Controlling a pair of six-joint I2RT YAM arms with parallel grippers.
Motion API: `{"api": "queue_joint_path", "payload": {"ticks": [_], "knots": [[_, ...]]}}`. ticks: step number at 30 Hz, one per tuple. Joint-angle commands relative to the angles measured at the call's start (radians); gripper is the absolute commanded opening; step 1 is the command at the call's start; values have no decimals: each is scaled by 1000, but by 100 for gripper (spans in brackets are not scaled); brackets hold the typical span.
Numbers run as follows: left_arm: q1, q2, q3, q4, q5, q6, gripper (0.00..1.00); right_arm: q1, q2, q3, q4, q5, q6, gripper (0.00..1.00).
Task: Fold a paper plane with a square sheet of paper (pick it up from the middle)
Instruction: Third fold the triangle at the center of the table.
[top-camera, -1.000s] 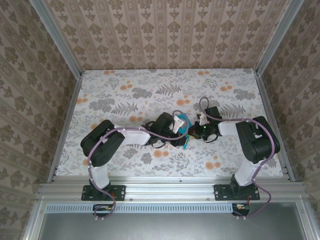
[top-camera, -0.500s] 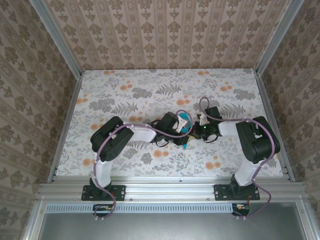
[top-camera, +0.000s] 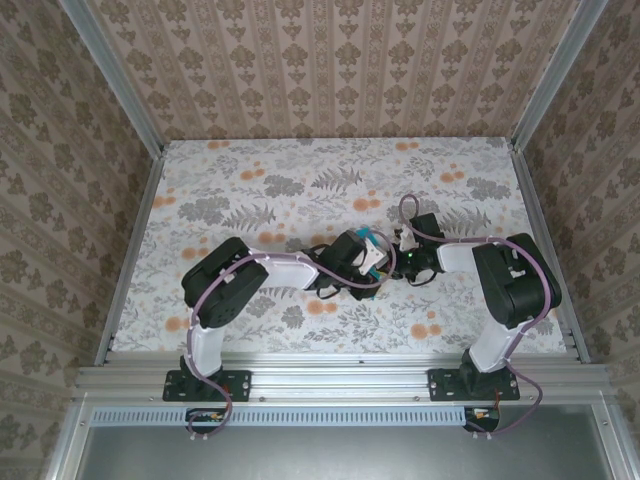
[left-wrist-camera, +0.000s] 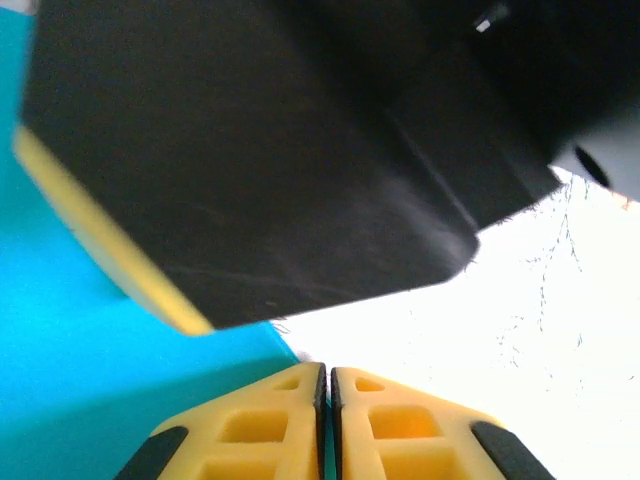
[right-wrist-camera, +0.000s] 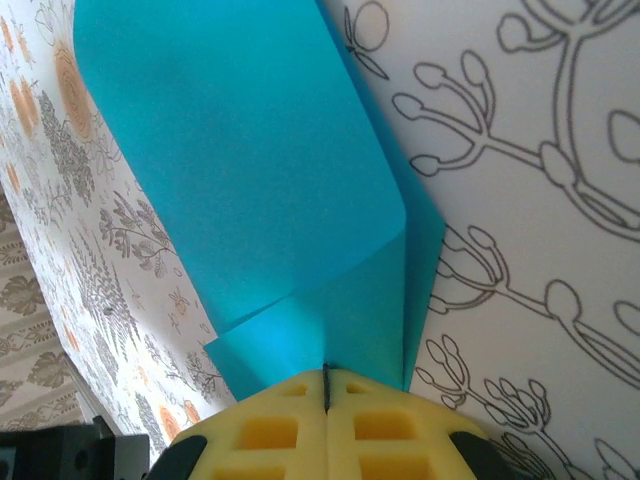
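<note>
The square sheet of paper (right-wrist-camera: 250, 180), partly folded over, sits at the middle of the worktop (top-camera: 300, 170) — your right gripper (right-wrist-camera: 327, 385) has its jaws closed tight on one edge, and your left gripper (left-wrist-camera: 327, 385) is at another edge, jaws almost touching.

Top camera overhead, facing down; wrist cameras close (probably opposed), sharing paper (right-wrist-camera: 250, 170).

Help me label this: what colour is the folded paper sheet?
The paper is plain teal-blue with no print, seen best in the right wrist view.
</note>
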Motion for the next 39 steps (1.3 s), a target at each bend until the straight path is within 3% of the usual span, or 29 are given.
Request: {"api": "queue_joint_path", "payload": {"ticks": [1,10,23,30,39], "knots": [[-54,-17,-18,-199,-7,76,13,-11,0,-12,-91,128,-14,5],[-83,-41,-89,-193,-6,70,13,-12,-24,-10,-112,138,-20,5],[-42,-13,-106,-174,22,65,12,9,-119,2,-62,69,35,11],[-35,-7,-107,-182,28,69,12,31,-32,13,4,62,61,12],[-28,-13,-119,-188,43,73,12,-8,26,81,-110,166,-29,13]]}}
